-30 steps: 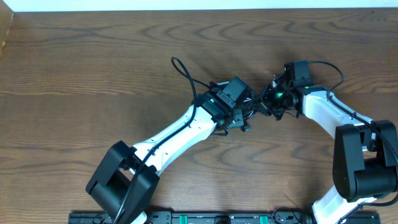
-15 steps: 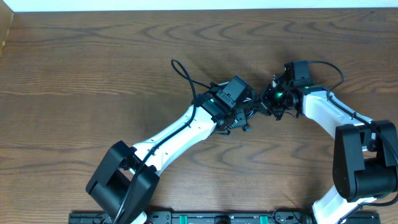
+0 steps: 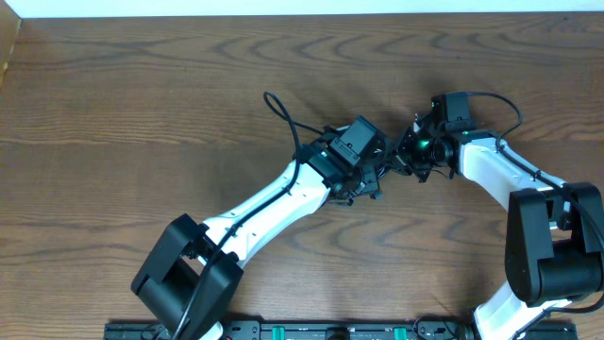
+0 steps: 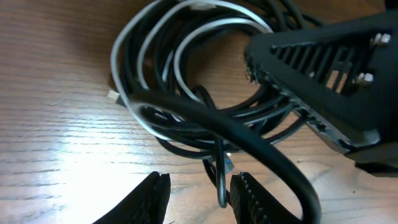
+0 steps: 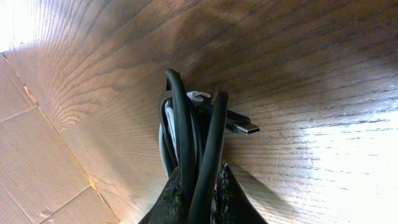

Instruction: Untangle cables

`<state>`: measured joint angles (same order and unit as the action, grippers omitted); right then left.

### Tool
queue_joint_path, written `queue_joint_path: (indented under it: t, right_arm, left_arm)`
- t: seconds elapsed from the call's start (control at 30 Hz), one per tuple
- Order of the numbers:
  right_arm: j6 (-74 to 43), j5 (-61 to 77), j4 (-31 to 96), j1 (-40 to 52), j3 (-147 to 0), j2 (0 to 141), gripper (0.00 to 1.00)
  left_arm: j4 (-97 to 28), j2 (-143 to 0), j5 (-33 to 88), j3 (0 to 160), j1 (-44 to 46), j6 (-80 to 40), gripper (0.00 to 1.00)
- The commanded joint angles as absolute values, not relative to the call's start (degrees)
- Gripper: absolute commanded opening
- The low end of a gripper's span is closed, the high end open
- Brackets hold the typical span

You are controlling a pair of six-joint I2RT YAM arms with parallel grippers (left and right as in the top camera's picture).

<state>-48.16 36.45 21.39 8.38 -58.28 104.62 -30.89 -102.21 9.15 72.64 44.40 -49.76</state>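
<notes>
The left gripper, jaws half-open around a black strand, nudges slightly toward the right gripper, which stays pinched on the still-tangled cables.

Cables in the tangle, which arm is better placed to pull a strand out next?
Probably left: the left gripper is open astride a black loop, while the right gripper is shut on the cables, anchoring them.

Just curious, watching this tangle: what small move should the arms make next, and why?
Probably close the left end effector on the thin black loop between its open jaws; the right end effector pinches the bundle, anchoring it.
</notes>
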Motion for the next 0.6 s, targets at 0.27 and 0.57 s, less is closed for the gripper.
queue_joint_path:
  t: [0.27, 0.57]
  right_arm:
    - [-48.58, 37.45, 20.97, 8.73, -58.76, 104.81, 0.01]
    - [-48.58, 37.45, 20.95, 8.73, -58.76, 104.81, 0.01]
  left_arm:
    - [-29.19, -107.92, 10.13, 72.31, 45.3, -51.79, 0.37]
    - [-29.23, -107.92, 10.87, 72.31, 46.39, -51.77, 0.36]
